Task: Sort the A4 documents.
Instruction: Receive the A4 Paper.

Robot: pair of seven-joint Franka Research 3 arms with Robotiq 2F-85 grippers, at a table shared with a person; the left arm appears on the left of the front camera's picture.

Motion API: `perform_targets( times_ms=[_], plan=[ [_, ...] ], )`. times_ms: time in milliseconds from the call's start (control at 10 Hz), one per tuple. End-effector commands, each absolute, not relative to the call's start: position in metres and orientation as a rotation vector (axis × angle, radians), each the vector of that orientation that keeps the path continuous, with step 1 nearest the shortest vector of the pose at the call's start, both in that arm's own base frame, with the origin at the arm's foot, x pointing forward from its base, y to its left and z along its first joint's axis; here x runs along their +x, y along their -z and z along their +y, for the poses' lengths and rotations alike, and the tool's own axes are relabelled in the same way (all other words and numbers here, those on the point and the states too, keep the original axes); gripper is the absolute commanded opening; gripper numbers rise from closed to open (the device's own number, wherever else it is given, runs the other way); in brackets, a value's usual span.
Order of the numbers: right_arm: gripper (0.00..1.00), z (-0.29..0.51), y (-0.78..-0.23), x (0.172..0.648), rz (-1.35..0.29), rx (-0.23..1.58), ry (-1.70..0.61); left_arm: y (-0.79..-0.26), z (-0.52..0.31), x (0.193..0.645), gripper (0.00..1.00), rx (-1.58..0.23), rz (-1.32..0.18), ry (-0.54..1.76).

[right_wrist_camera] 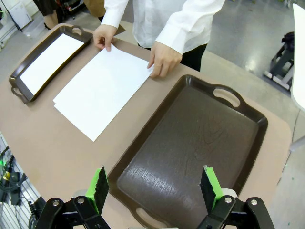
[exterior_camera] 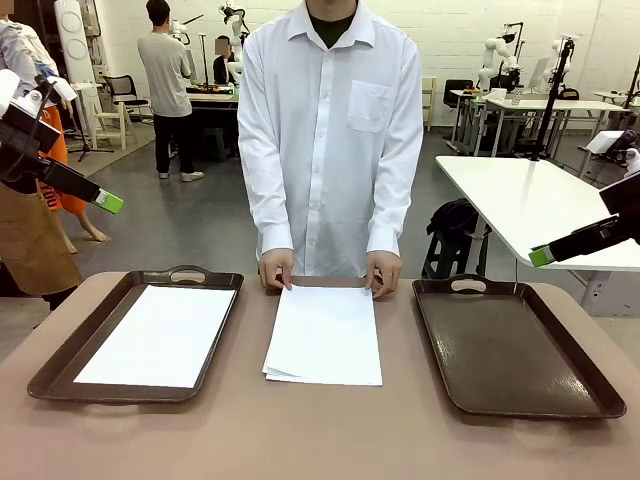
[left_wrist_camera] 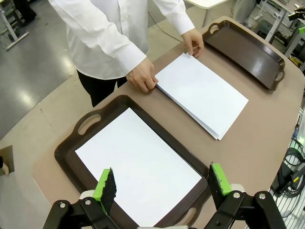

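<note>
One sheet (exterior_camera: 160, 335) already lies in the left tray (exterior_camera: 60, 352) at lower left of the front view, while the right tray (exterior_camera: 520, 350) at lower right sits bare. The stack of A4 documents (exterior_camera: 323, 335) waits at lower centre, the person's hands (exterior_camera: 276, 268) on its top edge. Early going, I'd say: left gripper (left_wrist_camera: 164, 181) and right gripper (right_wrist_camera: 155, 188) hover with jaws wide apart, holding nothing.
</note>
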State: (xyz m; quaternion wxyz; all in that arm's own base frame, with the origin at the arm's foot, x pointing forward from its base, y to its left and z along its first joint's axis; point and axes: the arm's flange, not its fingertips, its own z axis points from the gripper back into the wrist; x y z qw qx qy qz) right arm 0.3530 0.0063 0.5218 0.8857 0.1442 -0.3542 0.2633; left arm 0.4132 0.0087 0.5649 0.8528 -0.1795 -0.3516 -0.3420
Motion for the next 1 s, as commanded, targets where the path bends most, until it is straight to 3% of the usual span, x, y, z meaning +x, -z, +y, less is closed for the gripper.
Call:
perform_targets(
  times_ms=[0, 900],
  plan=[
    [1.00, 0.0065, -0.5202, 0.3540, -0.735, 0.312, -0.548, -0.5643, 0.0092, 0.4120, 1.00, -0.374, -0.743, 0.729],
    [1.00, 0.0065, -0.5202, 0.3540, -0.735, 0.312, -0.548, -0.5643, 0.0092, 0.4120, 1.00, -0.374, -0.743, 0.729]
  ],
)
